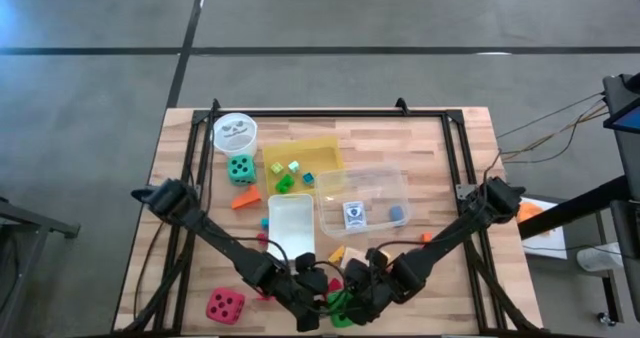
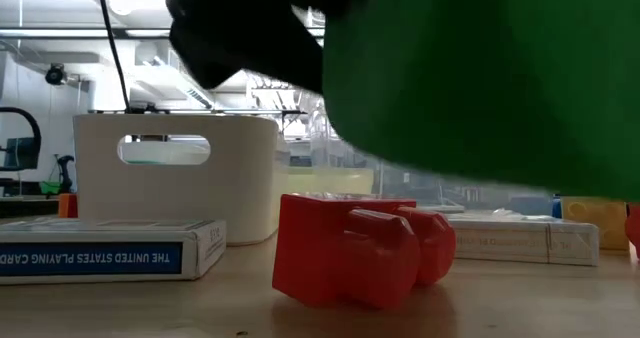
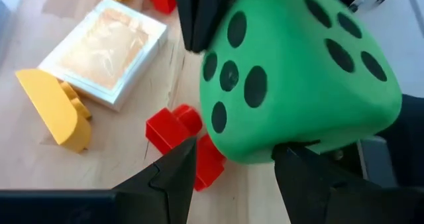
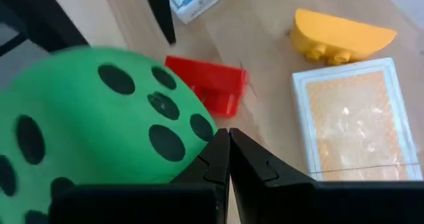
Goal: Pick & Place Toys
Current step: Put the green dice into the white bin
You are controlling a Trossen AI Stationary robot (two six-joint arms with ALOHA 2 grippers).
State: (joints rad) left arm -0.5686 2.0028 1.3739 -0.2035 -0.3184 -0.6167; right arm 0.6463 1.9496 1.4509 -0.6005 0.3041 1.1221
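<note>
A big green die with black dots hangs clear of the table near its front edge; the low view shows its underside above the wood. My left gripper is on it from the left. My right gripper is shut, its tips beside the die's dotted face. On the table under the die lie a red block, a yellow block, a wrapped card pack and a blue card pack. My left gripper has the die's near lower part between its two fingers, which come slanting down from the table's left. One finger lies against the die's underside; the die hides the rest of the contact. The die is lifted clear of the table. My right gripper's shut fingertips stand at the edge of the die's dotted face; whether they touch it I cannot tell.
A white bin stands just behind the grippers, a clear plastic box to its right, a yellow tray with small blocks farther back. A white cup and a teal die sit far left, a red die near left.
</note>
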